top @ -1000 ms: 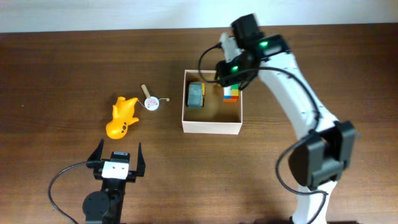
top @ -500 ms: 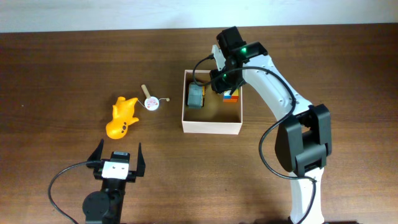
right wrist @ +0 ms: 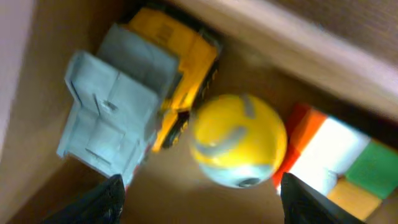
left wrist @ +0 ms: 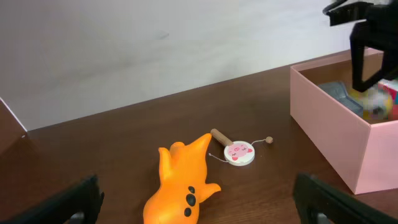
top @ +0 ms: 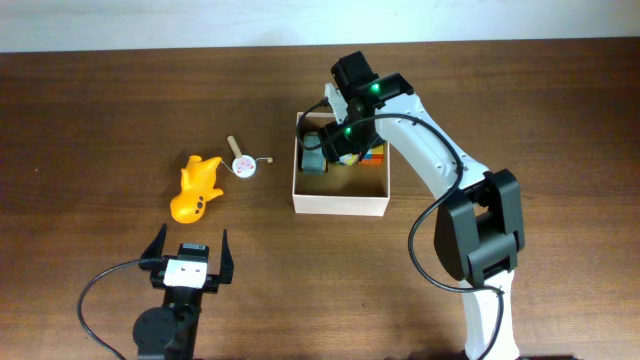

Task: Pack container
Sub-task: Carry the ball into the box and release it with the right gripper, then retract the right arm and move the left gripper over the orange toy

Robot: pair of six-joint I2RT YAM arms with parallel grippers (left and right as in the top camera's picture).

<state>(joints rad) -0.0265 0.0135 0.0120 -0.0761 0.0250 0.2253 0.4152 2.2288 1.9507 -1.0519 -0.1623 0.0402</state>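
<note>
Packing part done: truck (right wrist: 134,93), blocks (right wrist: 339,162) and ball (right wrist: 239,140) inside box (top: 340,205); orange toy (top: 197,187) and drum (top: 243,165) wait outside. Right gripper (right wrist: 199,190) and left gripper (top: 190,246) gape wide, empty.

Matt cardboard container (top: 340,205), wooden table (top: 100,120)

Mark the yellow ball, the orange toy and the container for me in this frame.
yellow ball (right wrist: 238,140): right wrist view, middle of its yellow surface.
orange toy (top: 196,189): overhead view, centre of its body.
container (top: 340,206): overhead view, its near outer wall.
</note>
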